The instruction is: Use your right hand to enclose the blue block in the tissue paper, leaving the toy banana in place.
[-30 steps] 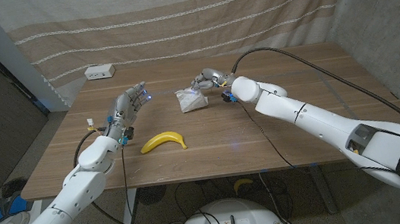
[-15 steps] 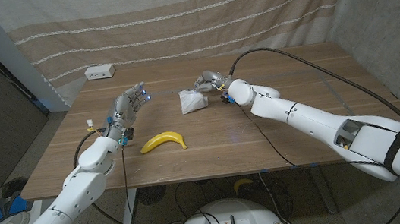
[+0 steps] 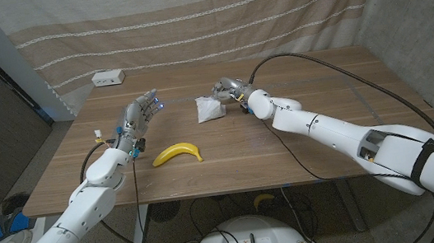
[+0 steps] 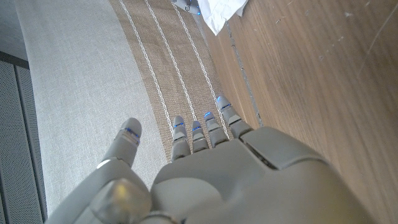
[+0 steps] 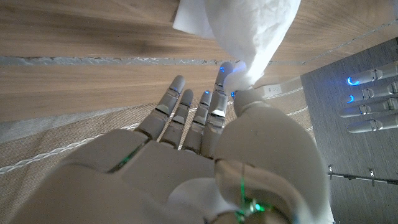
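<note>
A crumpled white tissue paper lies on the table past the middle, and no blue shows through it. My right hand is at its far right edge. In the right wrist view the thumb and a finger pinch a corner of the tissue paper, which hangs stretched from the right hand. The yellow toy banana lies on the table nearer to me, apart from the tissue. My left hand is held off the table on the left, its fingers spread and holding nothing; the left wrist view shows the left hand and the tissue.
A white box sits at the table's back left corner. A black cable arcs over the right arm. A striped curtain hangs behind the wooden table. Bare wood lies on the right side and in front of the banana.
My right hand and the tissue have shifted slightly to the right, and the right forearm has swung closer in. The left hand and the banana have not moved.
</note>
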Robot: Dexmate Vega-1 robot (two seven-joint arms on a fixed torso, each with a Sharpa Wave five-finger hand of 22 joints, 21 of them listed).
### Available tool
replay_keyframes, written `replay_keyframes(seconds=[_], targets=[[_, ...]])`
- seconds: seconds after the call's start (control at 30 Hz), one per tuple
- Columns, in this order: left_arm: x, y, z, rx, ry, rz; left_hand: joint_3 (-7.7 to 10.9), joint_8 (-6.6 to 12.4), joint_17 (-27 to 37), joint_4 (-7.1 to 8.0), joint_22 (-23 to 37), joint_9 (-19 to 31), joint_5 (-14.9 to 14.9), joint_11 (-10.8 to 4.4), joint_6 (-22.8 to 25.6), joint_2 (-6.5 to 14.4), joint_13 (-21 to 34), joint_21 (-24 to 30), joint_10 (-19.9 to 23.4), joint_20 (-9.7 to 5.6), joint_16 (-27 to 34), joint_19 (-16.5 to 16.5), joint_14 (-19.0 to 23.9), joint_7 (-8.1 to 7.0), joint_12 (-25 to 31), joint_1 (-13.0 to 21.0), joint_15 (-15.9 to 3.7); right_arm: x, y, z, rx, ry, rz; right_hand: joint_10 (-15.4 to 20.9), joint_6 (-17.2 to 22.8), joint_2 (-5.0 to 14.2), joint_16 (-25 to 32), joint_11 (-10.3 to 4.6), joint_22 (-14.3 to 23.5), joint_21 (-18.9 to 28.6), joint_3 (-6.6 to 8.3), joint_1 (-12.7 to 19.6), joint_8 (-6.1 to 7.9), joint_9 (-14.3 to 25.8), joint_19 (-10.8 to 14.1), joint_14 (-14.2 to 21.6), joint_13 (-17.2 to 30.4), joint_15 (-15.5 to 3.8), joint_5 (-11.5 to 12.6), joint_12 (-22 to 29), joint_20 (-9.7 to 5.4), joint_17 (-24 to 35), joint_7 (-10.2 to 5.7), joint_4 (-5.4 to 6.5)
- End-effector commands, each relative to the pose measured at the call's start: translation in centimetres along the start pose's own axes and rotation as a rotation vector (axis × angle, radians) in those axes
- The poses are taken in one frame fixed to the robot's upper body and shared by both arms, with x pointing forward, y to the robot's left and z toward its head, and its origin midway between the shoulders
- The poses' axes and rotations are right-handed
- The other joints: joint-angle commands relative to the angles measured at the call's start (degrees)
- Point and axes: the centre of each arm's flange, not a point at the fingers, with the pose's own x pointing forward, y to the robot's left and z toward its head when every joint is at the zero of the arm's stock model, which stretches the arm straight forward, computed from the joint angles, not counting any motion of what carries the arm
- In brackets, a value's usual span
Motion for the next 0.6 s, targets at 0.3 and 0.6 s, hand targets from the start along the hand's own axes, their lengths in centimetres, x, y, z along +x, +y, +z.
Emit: replay_keyframes(seconds=[0.3, 0.6], targets=[[-0.18, -0.09, -0.04, -0.004, 0.005, 0.005, -0.24, -0.03, 0.11, 0.06, 0.25, 0.29, -0.16, 0.11, 0.08, -0.05, 0.29, -0.21, -0.01, 0.29, 0.18, 0.13, 0.05, -0.25, -0.12, 0.28, 0.35, -0.02, 1.67, -1.47, -0.056, 0.030, -0.030, -2.38, -9.33, -0.86, -0.18, -1.23, -0.03, 0.82, 0.37, 1.01, -5.09, -1.90, 0.10, 0.29, 0.05, -7.46, -0.03, -1.09, -0.12, -0.04, -3.77, -0.74], [-0.07, -0.12, 0.04, -0.001, 0.001, -0.007, -0.32, -0.03, 0.10, 0.07, 0.27, 0.30, -0.14, -0.07, 0.07, -0.02, 0.29, -0.29, 0.02, 0.30, 0.16, 0.21, 0.02, -0.28, -0.11, 0.31, 0.31, -0.22, 1.54, -1.41, -0.053, 0.028, -0.059, -5.43, -15.87, -1.30, -0.46, -1.29, -0.07, 1.12, 0.16, 0.79, -8.92, -3.48, -0.05, -0.42, -0.08, -7.39, -0.36, -2.31, -0.11, 0.19, -5.86, -0.49]])
